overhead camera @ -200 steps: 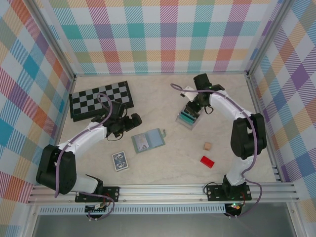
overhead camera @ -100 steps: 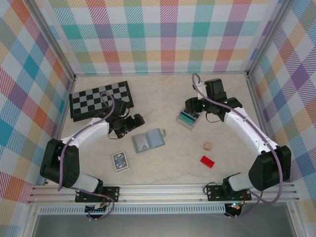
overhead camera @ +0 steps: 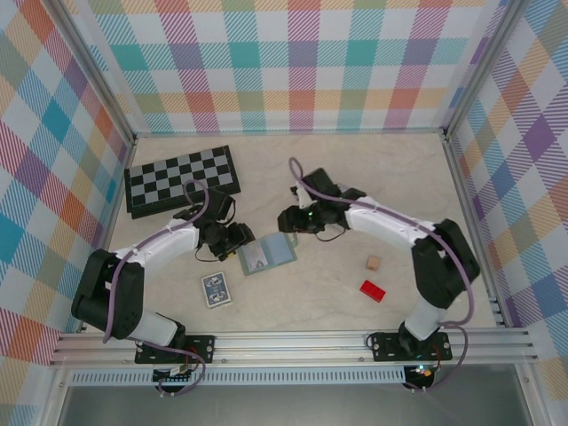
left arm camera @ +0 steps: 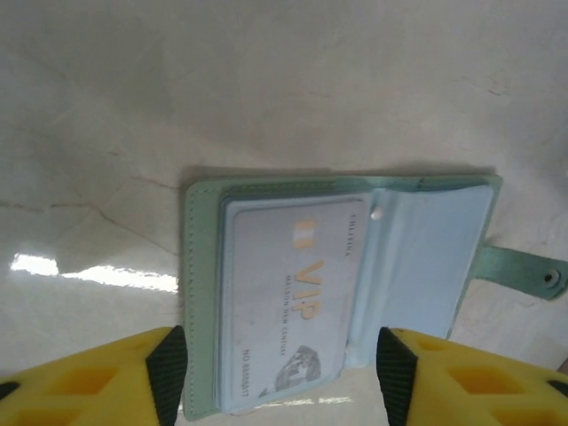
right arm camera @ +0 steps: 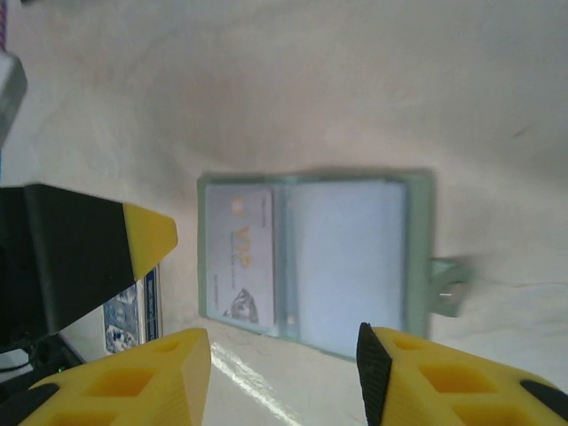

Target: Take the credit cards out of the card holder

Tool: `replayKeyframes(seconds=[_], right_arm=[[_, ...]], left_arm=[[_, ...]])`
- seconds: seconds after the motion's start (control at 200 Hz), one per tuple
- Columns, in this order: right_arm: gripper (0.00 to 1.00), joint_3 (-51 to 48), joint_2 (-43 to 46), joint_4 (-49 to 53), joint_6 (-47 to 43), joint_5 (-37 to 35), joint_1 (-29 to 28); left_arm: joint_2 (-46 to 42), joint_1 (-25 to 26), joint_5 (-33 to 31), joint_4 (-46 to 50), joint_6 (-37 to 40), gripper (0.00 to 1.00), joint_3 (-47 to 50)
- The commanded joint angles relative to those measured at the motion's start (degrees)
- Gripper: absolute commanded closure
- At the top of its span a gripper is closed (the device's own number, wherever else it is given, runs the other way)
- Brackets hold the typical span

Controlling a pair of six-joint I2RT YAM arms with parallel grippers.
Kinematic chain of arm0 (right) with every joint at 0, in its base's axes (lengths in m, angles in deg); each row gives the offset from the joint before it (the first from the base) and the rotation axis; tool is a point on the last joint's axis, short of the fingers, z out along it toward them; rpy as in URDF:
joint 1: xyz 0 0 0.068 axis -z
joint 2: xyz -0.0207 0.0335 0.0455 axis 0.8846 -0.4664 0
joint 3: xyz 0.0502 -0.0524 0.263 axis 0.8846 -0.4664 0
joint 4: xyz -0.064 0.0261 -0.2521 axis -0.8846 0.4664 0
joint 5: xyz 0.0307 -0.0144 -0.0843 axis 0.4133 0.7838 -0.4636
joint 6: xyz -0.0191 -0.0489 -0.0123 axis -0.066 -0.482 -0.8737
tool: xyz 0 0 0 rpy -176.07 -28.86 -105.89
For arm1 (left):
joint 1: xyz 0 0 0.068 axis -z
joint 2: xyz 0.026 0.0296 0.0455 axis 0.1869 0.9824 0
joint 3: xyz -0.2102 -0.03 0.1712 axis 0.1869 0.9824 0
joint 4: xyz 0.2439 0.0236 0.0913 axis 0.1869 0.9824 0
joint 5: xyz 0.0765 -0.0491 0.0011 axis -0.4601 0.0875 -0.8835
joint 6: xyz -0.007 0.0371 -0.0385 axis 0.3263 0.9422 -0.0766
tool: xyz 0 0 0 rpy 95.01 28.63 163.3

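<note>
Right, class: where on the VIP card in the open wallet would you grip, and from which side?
Probably the VIP card by its free long edge, coming from the outer side of the card holder: it lies flat, its other long edge tucked under the pale sleeve by the fold. Slot direction unclear.

Bright, even light; glare on table (left arm camera: 80, 271); soft right-wrist blur

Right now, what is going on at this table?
Two robot arms are working on an open wallet that lies flat on the table. The left claw is open and straddles the wallet's left panel, where a pale VIP card sits in its slot. The right claw is open too, near the wallet's far edge. I see no card in the right panel.
</note>
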Motion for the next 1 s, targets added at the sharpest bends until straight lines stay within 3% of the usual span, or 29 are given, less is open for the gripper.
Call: replayKeyframes(seconds=[0.0, 0.295, 0.745, 0.995], right_arm=[[0.53, 2.99, -2.93, -2.6, 4.17, 3.02, -2.47], [0.59, 7.0, -10.2, 0.0, 5.06, 3.68, -4.14], [0.75, 11.22, -16.56, 2.87, 4.6, 5.33, -4.31], [0.79, 13.12, -19.43, 3.97, 3.95, 6.65, -4.56]], left_arm=[[-1.25, 0.61, -0.15, -2.07, -1.69, 0.5, 2.35], [1.8, 0.79, 0.95, -4.91, -2.24, 0.73, 2.81], [7.06, 0.76, 1.31, -5.25, -1.19, 0.82, 2.02], [7.73, 0.82, 0.43, -4.02, -0.25, 0.87, 1.63]])
